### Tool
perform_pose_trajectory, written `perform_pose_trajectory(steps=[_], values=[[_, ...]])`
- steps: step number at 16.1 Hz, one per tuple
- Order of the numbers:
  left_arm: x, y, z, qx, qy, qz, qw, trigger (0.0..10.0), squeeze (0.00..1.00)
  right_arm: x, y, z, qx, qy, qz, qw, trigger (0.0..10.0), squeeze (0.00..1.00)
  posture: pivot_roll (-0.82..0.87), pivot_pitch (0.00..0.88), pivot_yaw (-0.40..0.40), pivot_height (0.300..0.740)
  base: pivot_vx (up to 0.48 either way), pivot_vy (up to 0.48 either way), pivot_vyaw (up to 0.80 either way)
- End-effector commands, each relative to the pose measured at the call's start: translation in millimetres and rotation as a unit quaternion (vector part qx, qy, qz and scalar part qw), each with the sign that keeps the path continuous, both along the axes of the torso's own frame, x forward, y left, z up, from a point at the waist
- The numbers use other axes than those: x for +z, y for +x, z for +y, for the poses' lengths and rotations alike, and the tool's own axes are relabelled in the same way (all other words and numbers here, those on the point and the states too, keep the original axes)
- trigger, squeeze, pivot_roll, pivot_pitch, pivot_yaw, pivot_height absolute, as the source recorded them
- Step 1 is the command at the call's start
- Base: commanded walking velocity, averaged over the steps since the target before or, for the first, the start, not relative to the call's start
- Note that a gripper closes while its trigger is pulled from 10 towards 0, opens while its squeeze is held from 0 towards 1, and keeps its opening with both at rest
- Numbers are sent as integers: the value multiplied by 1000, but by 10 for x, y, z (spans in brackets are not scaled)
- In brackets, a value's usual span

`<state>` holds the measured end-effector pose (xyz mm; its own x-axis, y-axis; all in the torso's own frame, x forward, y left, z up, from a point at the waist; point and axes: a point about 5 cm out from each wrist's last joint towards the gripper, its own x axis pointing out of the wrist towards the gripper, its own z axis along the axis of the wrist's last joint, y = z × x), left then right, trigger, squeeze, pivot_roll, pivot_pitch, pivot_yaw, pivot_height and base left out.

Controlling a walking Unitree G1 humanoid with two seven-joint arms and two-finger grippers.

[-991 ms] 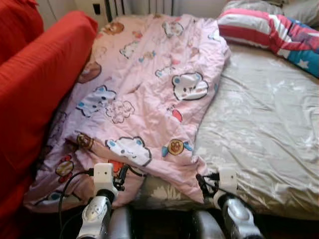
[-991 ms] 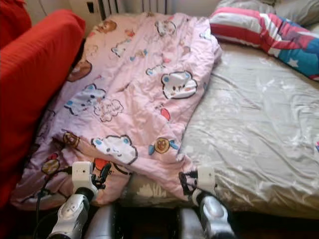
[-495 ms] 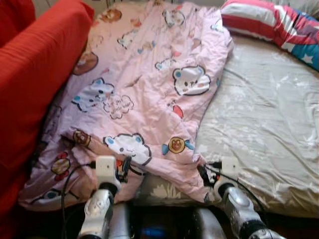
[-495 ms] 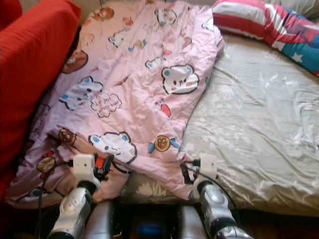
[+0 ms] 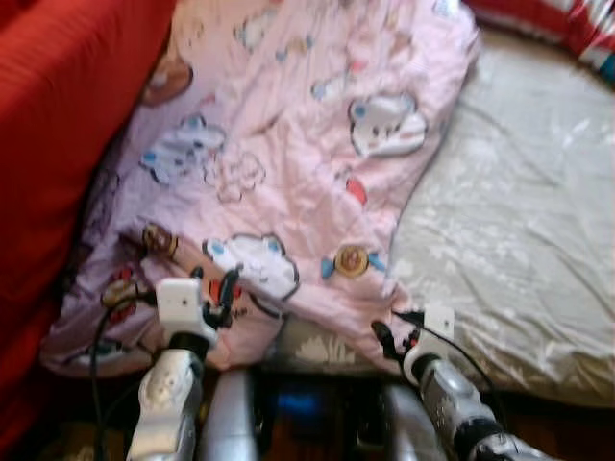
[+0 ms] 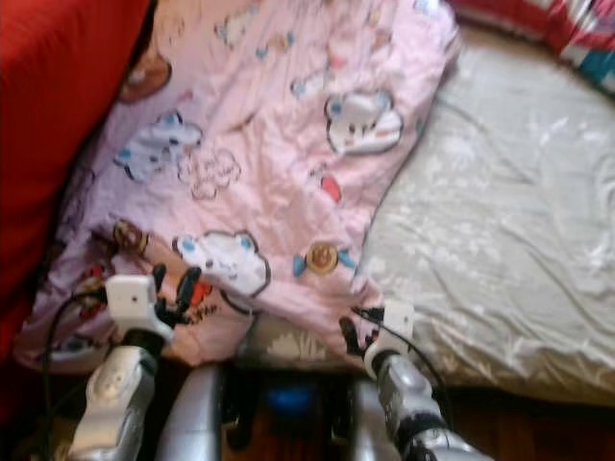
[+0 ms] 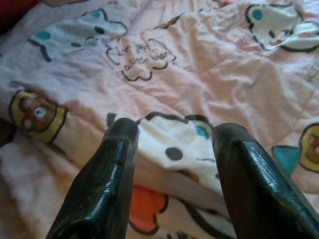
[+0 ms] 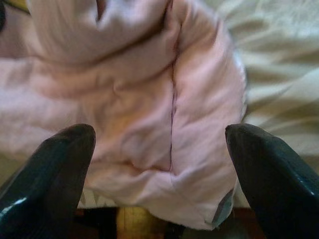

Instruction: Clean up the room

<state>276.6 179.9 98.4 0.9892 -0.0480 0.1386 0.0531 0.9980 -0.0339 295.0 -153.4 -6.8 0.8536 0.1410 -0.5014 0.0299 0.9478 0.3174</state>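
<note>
Left eye view: a pink quilt printed with cartoon animals lies along the left half of a bed, its near edge hanging over the foot of the mattress. A grey-beige sheet covers the bare right half. A red sofa presses against the quilt's left side, crowding that edge. A striped pillow sits at the far right corner. The left gripper hovers over the middle of the quilt's near edge, fingers parted and holding nothing. The right gripper sits at the quilt's near right corner, by the bed's foot.

Right eye view: the same layout, blurred; a blue glow shows low between the two arms, below the mattress edge.

Left wrist view: two black fingers stand apart above the quilt, framing a white cartoon face with a black outline; nothing lies between them.

Right wrist view: the fingers are spread wide on either side of the quilt's folded corner, not closed on it. The sheet lies beside that corner, and dark floor shows below the overhanging edge.
</note>
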Motion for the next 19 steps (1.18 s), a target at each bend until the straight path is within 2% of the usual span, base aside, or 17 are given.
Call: perform_pose_trajectory(steps=[1,2,3,8,10,11,13,14,15,19], values=[[-67,-83,33,5,2,20,1000,10000,0,-130,-121,-37,-15,-14,43,999,10000,0,208,439,-18,637,0,0,0],[-84,-143,61,8,7,32,999,10000,0,-145,-134,-97,-50,-1,55,997,10000,0,225,451,-11,637,0,0,0],[-81,-166,70,8,8,35,999,10000,0,-147,-136,-116,-61,6,57,996,10000,0,228,458,-10,637,0,0,0],[1,-326,93,10,12,51,999,10000,0,-144,-141,-197,-81,3,56,995,10000,0,254,494,-3,637,0,0,0],[30,-371,94,-1,33,54,998,10000,0,-132,-132,-170,-65,-10,44,997,10000,0,268,507,0,637,0,0,0],[50,-403,84,-12,51,54,997,10000,0,-114,-114,-103,-56,12,32,998,10000,0,272,519,2,637,0,0,0],[56,-440,68,-12,49,63,997,10000,0,-125,-125,-98,-55,-3,34,998,10000,0,272,530,8,637,0,0,0],[53,-480,49,-13,47,72,996,10000,0,-148,-152,-145,-71,-14,43,996,2588,0,267,537,11,637,0,0,0],[60,-529,5,-25,53,75,995,10000,0,-156,-164,-169,-79,-11,44,996,0,0,264,537,13,637,0,0,0],[57,-604,-43,-38,60,86,994,10000,0,-183,-202,-204,-78,-18,46,996,0,0,262,541,14,637,0,0,0]])
